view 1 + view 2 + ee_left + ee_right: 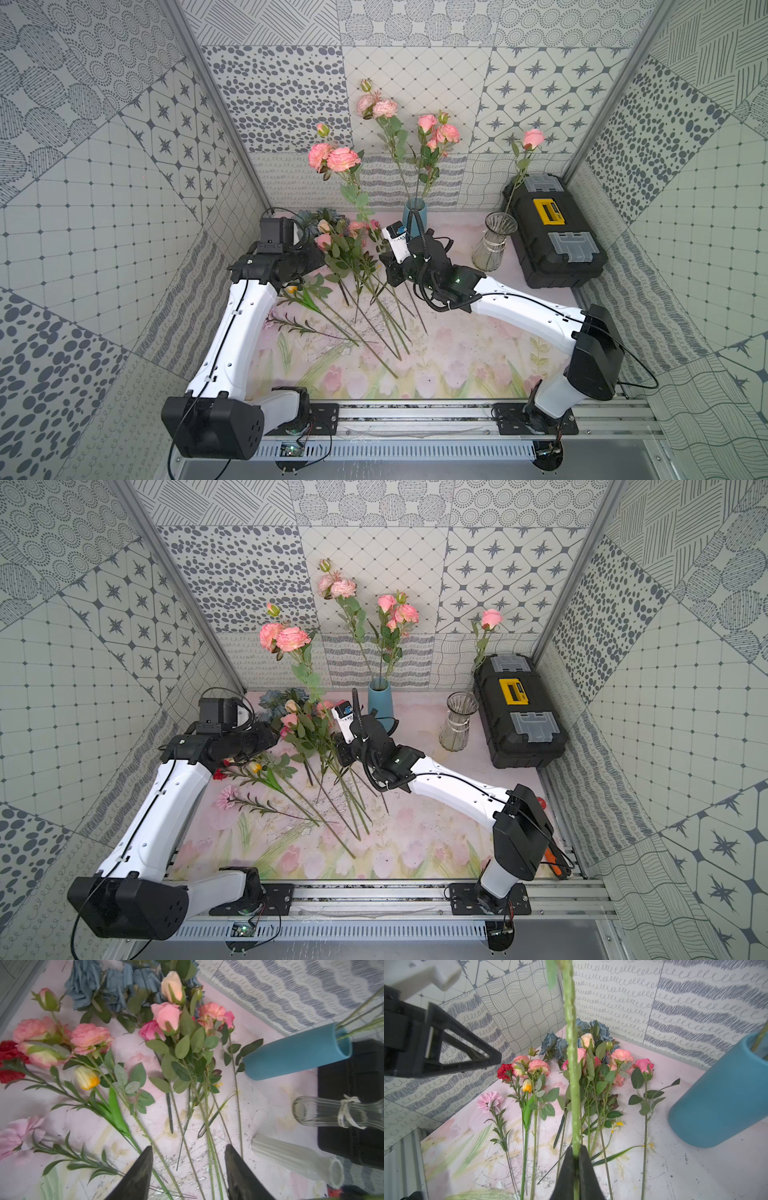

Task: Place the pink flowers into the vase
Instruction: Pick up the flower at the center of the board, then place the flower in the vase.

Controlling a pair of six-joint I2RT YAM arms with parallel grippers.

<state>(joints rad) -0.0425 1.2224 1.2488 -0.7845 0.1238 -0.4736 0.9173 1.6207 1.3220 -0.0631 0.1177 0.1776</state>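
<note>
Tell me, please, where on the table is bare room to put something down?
Widest: the front strip of the mat, between the stem ends of the loose flowers and the rail. Smaller: between the blue vase and the glass vase. Crowded: the back left, where the flowers lie in a heap.

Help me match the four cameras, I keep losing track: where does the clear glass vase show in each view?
Top view: clear glass vase, back right, between blue vase and black toolbox.
Top view: clear glass vase, again right of blue vase.
Left wrist: clear glass vase at the picture's right edge, sideways, beside blue vase.
Right wrist: not in it.
Shared landmark: blue vase, in all four.
</note>
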